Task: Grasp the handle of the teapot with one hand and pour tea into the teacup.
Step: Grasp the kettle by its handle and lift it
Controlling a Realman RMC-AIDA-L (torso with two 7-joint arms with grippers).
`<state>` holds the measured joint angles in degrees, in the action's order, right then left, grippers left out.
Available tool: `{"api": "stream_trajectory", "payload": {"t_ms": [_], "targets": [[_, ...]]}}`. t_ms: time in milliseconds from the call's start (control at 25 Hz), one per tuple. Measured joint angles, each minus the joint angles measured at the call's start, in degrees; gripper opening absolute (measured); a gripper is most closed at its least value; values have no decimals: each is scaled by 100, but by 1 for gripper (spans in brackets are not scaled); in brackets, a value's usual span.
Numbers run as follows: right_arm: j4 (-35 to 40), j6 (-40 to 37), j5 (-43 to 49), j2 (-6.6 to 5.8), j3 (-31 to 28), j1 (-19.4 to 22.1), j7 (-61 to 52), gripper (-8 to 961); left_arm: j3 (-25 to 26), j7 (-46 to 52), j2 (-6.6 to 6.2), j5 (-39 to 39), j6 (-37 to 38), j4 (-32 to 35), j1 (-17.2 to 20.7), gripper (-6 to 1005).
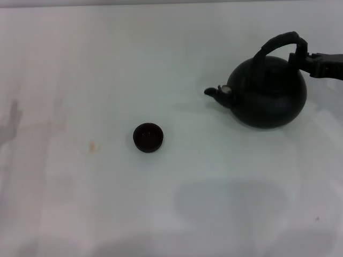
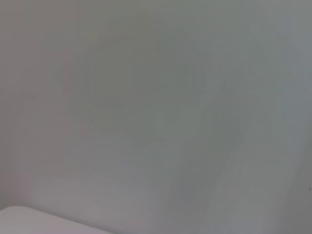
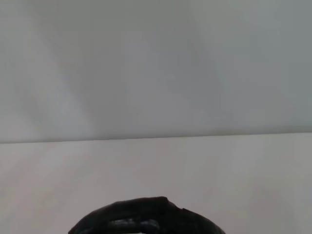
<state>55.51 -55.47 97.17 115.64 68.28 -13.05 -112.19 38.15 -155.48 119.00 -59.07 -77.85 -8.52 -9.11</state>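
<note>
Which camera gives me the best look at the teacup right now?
The head view. It shows the whole teacup standing on the white table, well apart from the teapot, whose spout faces its way. The left wrist view shows only a blank pale surface, and the right wrist view only a dark curved edge; neither shows the cup.

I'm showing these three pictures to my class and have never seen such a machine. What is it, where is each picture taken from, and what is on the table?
It is a two-armed robot. The big picture comes from its head camera, looking down on a white table. There stand a round black teapot and a tiny dark teacup, well apart. The right gripper comes in from the right edge and meets the teapot's arched handle. The right wrist camera shows only the top of that handle. The left wrist camera shows blank surface; the left arm is out of sight.
</note>
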Motion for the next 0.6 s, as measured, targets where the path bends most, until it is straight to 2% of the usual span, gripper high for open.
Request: {"api": "stream_trajectory", "payload": {"t_ms": [360, 600], "targets": [[0, -74, -109, -23, -9, -13, -1, 206, 0, 0, 0, 0, -3, 0, -19, 861], [347, -169, -133, -26, 26, -1, 12, 206, 0, 0, 0, 0, 26, 0, -21, 861]]}}
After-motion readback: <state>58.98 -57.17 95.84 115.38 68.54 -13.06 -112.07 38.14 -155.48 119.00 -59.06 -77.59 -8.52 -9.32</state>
